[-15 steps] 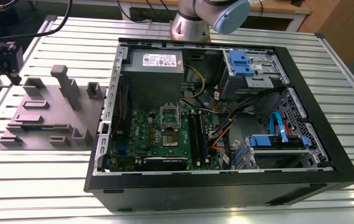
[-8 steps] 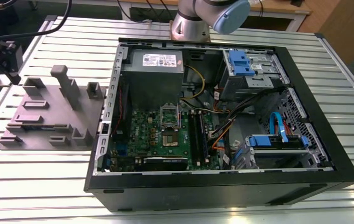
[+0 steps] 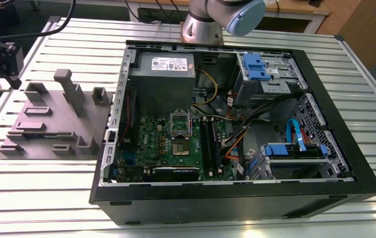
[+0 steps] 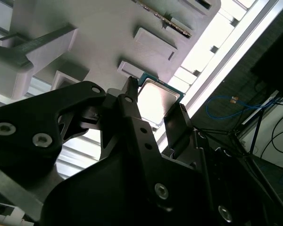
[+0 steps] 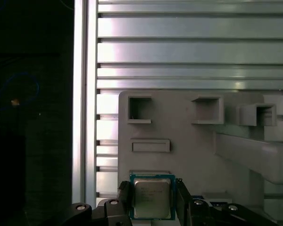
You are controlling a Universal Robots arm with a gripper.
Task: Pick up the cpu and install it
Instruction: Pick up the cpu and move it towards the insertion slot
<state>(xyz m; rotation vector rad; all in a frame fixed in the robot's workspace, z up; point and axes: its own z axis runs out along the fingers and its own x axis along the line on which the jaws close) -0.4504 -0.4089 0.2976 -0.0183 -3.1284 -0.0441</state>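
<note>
The cpu (image 5: 152, 197) is a small square chip with a shiny silver top and a thin dark rim. It sits between the two black fingers of my gripper (image 5: 153, 198), which is shut on its sides. The second wrist view shows the cpu (image 4: 156, 100) in the gripper (image 4: 156, 102), held a little above the grey-mauve block (image 4: 99, 33). In the exterior view the gripper (image 3: 1, 62) hangs over the table at the left, just beyond the block (image 3: 55, 124).
An open computer case (image 3: 336, 119) lies at the exterior view's right. Inside it are a green motherboard (image 3: 151, 144), its dark socket frame (image 3: 178, 134), a grey power-supply box (image 3: 164, 74) and blue drive bays. The block has upright posts (image 3: 65, 82). The slatted table's edge (image 5: 85, 117) runs close by.
</note>
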